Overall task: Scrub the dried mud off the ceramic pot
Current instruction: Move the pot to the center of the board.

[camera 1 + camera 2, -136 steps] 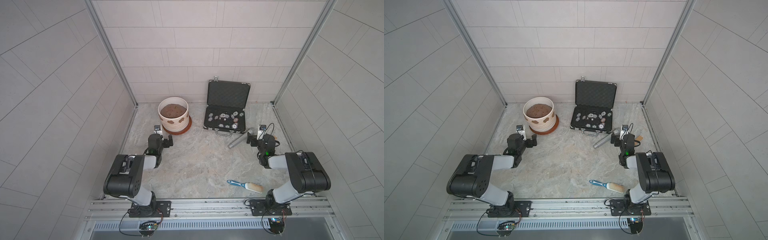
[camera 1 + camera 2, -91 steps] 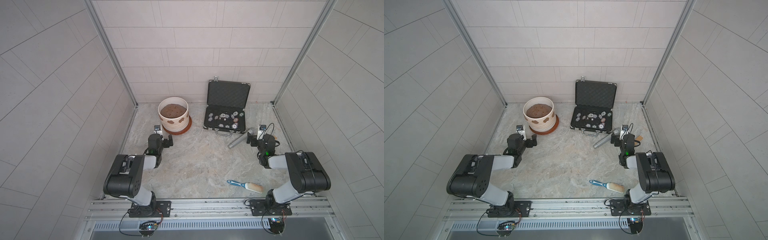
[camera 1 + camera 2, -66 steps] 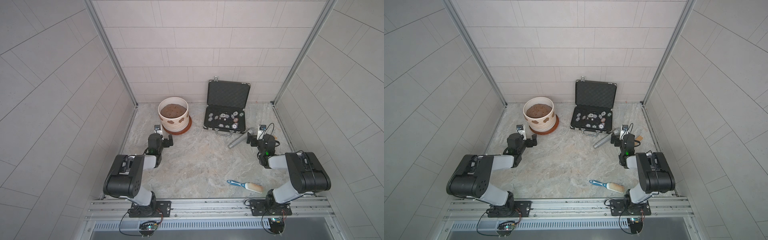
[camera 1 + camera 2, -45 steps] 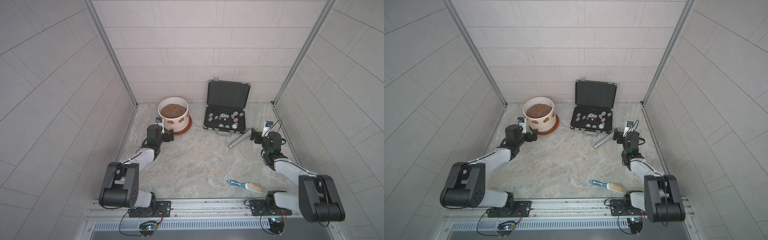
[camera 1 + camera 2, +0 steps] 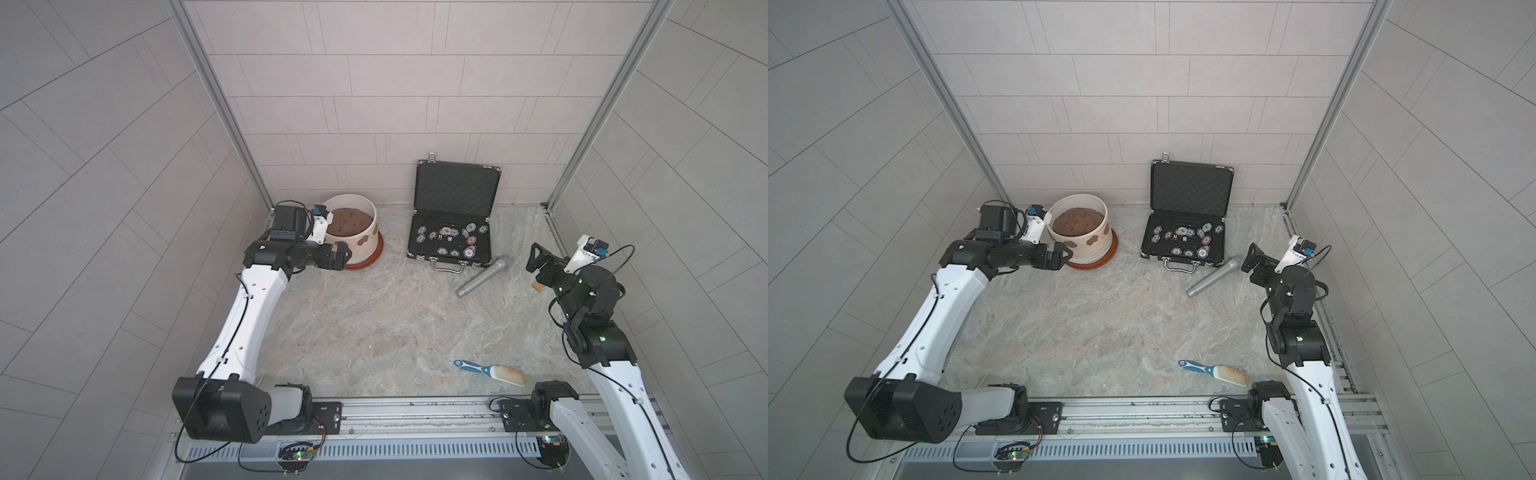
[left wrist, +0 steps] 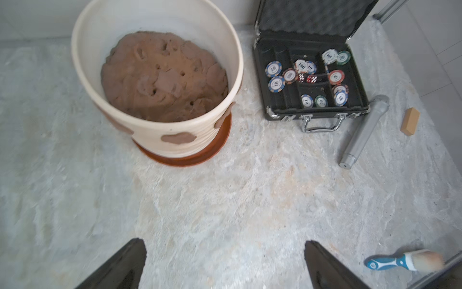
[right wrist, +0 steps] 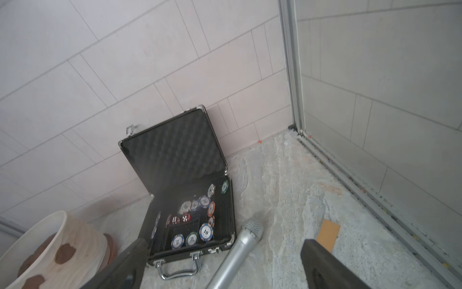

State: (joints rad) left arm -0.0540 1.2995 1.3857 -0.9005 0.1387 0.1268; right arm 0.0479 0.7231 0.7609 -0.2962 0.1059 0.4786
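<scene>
While both arms hang over the counter (image 5: 374,324), I read both top views first: the left fingers (image 5: 340,257) stand spread, near the ceramic pot (image 5: 355,249) yet apart from it. That pot sits on a reddish saucer (image 5: 365,266), and dried mud (image 5: 363,240) patches dot the wall facing the fingers. The right fingers (image 5: 538,259) are spread too, holding nothing, with a silver microphone (image 5: 484,276) near them and an open black case (image 5: 457,187) beyond it. A blue-handled brush (image 5: 490,369) lies well apart from both pairs.

On the left wrist camera, the pot stands ahead of the spread fingers, brown soil (image 6: 162,75) filling it and three mud patches on its near wall.

On the right wrist camera, case and microphone lie ahead between the spread fingers. A wooden block (image 7: 328,234) lies just beside one finger, and the pot is off to the side.
</scene>
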